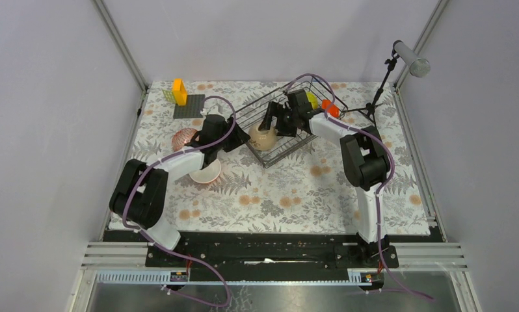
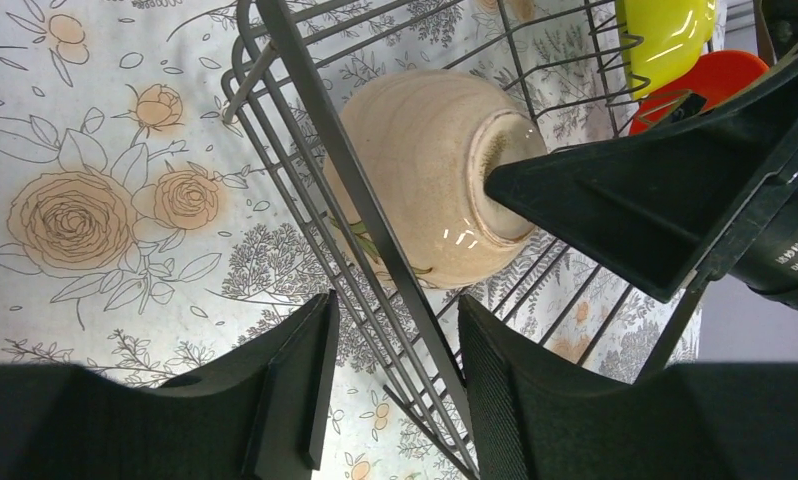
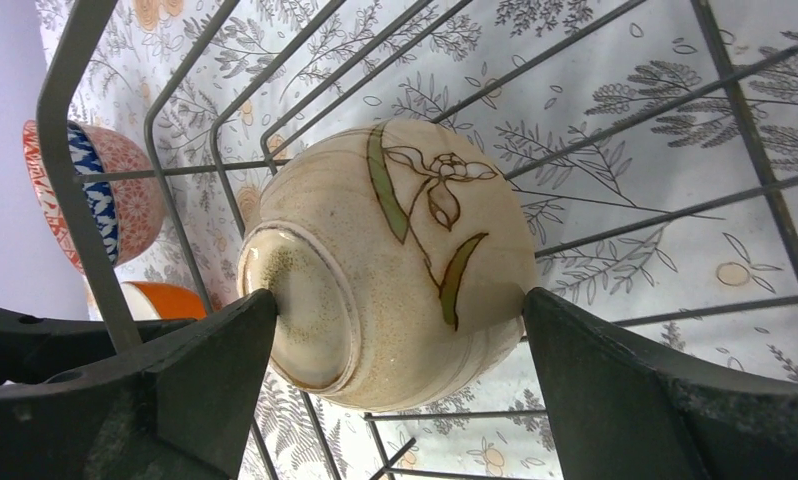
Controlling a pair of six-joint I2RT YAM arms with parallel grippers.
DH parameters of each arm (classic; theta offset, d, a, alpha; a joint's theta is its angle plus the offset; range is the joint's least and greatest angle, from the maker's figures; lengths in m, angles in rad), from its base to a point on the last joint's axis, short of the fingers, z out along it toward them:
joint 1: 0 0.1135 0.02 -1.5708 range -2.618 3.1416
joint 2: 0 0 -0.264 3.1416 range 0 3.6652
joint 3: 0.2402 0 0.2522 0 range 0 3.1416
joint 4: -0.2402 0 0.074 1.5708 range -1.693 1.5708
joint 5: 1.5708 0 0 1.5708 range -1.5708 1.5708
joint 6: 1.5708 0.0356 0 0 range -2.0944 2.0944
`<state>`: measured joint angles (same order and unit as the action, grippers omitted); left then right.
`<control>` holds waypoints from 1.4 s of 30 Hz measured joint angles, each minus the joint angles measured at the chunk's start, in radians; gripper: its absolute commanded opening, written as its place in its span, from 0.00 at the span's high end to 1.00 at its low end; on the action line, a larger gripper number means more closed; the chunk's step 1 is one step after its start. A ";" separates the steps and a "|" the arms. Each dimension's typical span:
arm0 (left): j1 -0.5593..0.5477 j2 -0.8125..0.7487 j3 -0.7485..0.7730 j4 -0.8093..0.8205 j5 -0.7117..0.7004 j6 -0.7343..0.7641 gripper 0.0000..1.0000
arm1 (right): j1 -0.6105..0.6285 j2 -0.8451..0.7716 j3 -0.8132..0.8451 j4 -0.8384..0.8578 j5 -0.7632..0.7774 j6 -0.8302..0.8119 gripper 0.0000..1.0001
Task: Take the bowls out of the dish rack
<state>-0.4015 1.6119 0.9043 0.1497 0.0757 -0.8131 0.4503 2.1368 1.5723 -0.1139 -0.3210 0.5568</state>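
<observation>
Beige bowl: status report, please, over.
Right gripper open around beige bowl, bowl inside rack. Left gripper open, astride rack rim. Rack wires close around bowl.

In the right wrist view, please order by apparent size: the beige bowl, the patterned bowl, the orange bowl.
1. beige bowl, nearest the camera.
2. patterned bowl, partly hidden.
3. orange bowl, mostly hidden; its true size is unsure.

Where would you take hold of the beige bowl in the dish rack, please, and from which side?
Pinch the beige bowl between its foot ring and the opposite side. It lies tipped over in the dish rack, whose wire walls close off the sides, so come in through the open top, as the right gripper does.
</observation>
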 measured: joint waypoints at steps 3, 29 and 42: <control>0.000 0.007 0.005 0.002 0.008 0.000 0.60 | 0.000 0.015 0.006 0.019 -0.019 0.010 0.00; 0.012 0.040 0.049 0.005 0.021 -0.116 1.00 | -0.038 0.074 -0.046 0.190 -0.229 0.196 0.03; 0.008 0.037 0.049 0.003 0.004 -0.116 0.95 | -0.038 0.049 -0.030 0.121 -0.196 0.142 0.27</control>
<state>-0.3931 1.6489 0.9535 0.1524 0.0795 -0.9287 0.4122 2.1860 1.5425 0.0067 -0.5167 0.6991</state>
